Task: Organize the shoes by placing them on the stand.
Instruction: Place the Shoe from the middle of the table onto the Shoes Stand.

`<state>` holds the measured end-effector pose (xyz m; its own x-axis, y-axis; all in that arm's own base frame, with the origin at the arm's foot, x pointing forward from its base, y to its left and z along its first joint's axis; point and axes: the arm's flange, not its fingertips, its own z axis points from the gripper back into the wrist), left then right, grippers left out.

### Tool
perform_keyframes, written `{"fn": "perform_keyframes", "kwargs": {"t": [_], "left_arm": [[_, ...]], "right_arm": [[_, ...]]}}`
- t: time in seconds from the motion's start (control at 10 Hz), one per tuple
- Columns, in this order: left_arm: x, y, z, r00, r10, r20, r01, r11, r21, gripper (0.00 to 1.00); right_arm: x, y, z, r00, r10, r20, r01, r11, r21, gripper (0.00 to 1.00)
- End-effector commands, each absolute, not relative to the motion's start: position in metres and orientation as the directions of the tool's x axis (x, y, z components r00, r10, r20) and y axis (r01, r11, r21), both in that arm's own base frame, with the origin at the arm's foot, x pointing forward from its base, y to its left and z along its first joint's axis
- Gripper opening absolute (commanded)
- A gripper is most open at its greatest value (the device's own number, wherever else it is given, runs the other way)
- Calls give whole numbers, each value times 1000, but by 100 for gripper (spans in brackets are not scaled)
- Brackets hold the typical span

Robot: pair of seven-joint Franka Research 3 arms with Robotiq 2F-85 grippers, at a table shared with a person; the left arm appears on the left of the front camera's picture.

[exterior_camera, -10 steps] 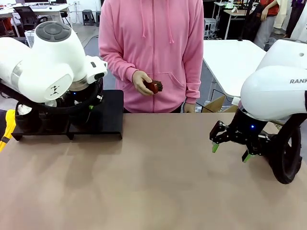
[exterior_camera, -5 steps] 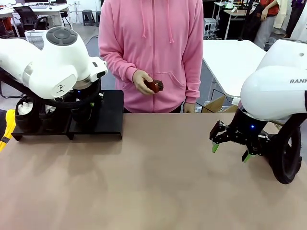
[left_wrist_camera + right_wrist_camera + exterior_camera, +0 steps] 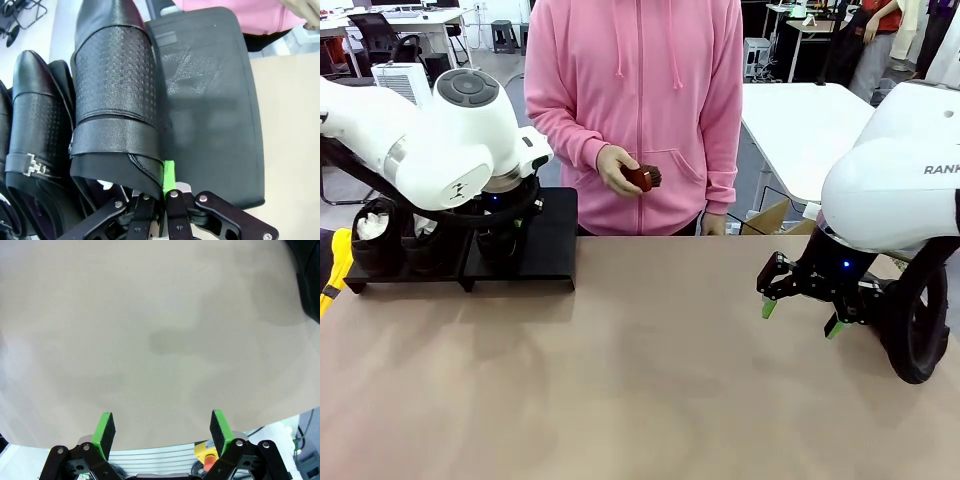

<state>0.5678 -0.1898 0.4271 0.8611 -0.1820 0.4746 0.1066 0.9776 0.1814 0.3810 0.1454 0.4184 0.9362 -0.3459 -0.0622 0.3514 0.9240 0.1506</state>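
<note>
My left gripper point(image 3: 162, 186) is shut on the heel rim of a black textured shoe point(image 3: 117, 95), its green pad point(image 3: 169, 172) pressed on the collar. That shoe hangs over the right part of the black stand point(image 3: 210, 120); whether it rests on it I cannot tell. Beside it stand a buckled shoe point(image 3: 32, 145) and the edge of a third shoe point(image 3: 2, 150). From the front, the left gripper point(image 3: 510, 228) is low over the stand point(image 3: 550, 240), with shoes point(image 3: 375, 235) to its left. The right gripper point(image 3: 800, 310) hovers open above the table, its jaws point(image 3: 162, 430) holding nothing.
A person in a pink hoodie point(image 3: 640, 90) stands behind the table, close to the stand, holding a small reddish-brown brush point(image 3: 642, 178) in one hand. The brown tabletop point(image 3: 620, 380) stretches bare between the arms. A yellow object point(image 3: 332, 265) sits at the left edge.
The left arm has swung to the right over the stand, carrying the shoe with it. The right arm and the person's hand have stayed put.
</note>
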Motion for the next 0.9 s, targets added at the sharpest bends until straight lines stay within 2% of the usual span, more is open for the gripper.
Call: {"fn": "perform_keyframes", "kwargs": {"t": [0.0, 0.4, 0.5, 0.7, 0.8], "left_arm": [[561, -192, 440, 855, -168, 491, 63, 973, 224, 3], [558, -190, 433, 863, -131, 489, 27, 976, 214, 78], [558, -188, 430, 864, -112, 491, 3, 976, 217, 90], [538, -192, 445, 847, -54, 529, -34, 987, 155, 90], [561, -188, 434, 872, -123, 474, 35, 981, 191, 90]], "right_arm": [[381, 146, 419, 940, -335, -61, 341, 927, 154, 100], [381, 146, 419, 940, -335, -61, 341, 927, 154, 100], [381, 146, 419, 940, -335, -61, 341, 927, 154, 100], [381, 146, 419, 940, -335, -61, 341, 927, 154, 100], [381, 146, 419, 940, -335, -61, 341, 927, 154, 100]]}}
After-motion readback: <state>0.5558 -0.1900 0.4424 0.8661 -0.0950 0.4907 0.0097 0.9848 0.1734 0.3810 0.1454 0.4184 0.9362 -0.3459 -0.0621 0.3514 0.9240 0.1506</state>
